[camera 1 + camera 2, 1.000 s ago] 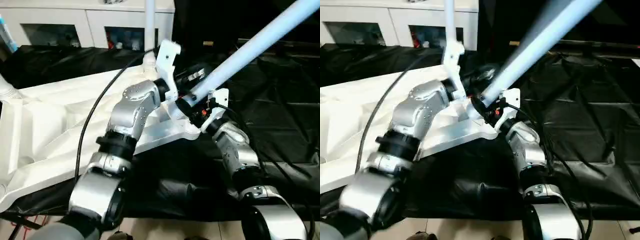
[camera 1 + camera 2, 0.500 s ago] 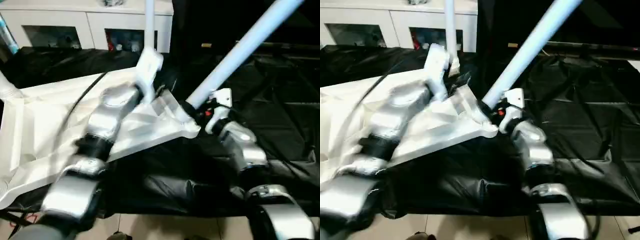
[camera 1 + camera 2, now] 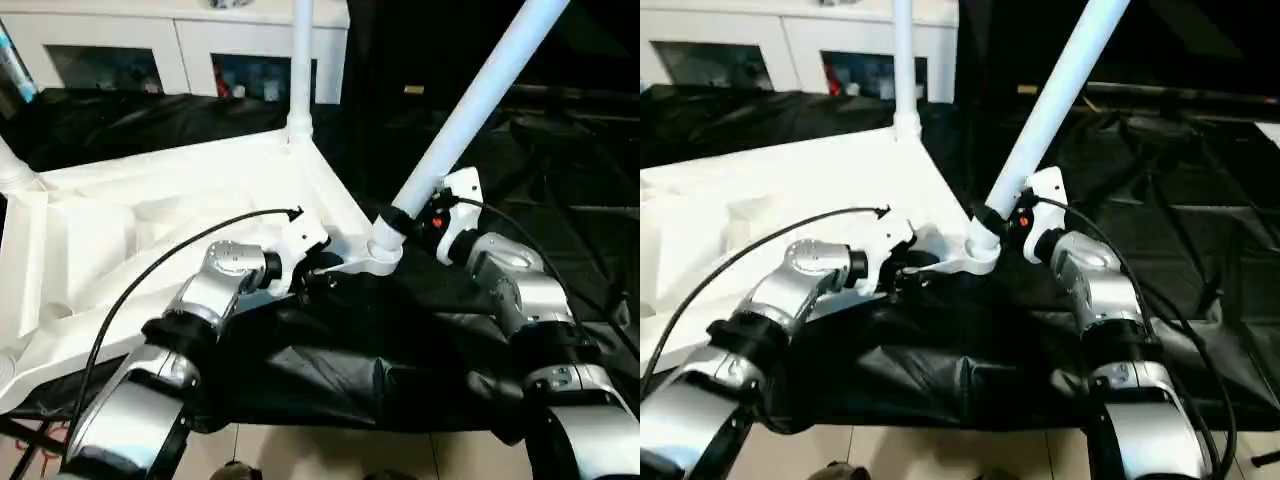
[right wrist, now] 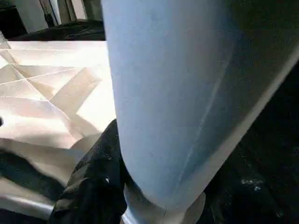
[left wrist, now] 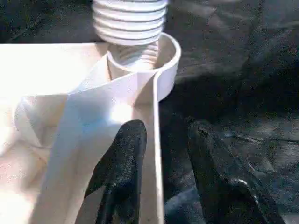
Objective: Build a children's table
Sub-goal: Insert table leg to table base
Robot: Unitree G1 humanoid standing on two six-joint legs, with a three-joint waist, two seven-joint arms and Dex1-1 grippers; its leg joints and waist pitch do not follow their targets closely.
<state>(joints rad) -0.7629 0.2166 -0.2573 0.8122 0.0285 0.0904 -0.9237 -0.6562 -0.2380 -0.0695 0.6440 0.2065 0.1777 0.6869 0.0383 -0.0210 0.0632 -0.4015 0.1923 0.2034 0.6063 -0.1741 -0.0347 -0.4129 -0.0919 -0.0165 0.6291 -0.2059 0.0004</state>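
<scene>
Tabletop (image 3: 180, 215) first: the white plastic slab lies upside down on black sheeting, ribbed underside up, its near corner jutting toward the robot. It looks stiff but light, a moulded shell that would probably slide on the slick sheeting if pushed sideways, so the thin edge wall beside the corner seems the sensible place to steady it. One fitted leg (image 3: 301, 60) stands upright in the far corner socket. The leaning leg (image 3: 480, 100), a long tapered white tube, rises at a slant from the near corner socket (image 3: 385, 248); the left wrist view shows its ribbed, threaded end sitting in the socket mouth, apparently not yet fully home. The tube is smooth and likely slippery, and its length gives plenty of leverage, so a hold low down, just above the socket, should control it best. The right gripper (image 3: 420, 215) is clamped there, black fingers wrapped around the leg's lower end. The left gripper (image 5: 161, 158) sits at the tabletop's edge wall (image 5: 156, 154) beside that socket, one finger (image 5: 122, 163) inside the wall and the other outside, spread apart and not pinching the plastic.
</scene>
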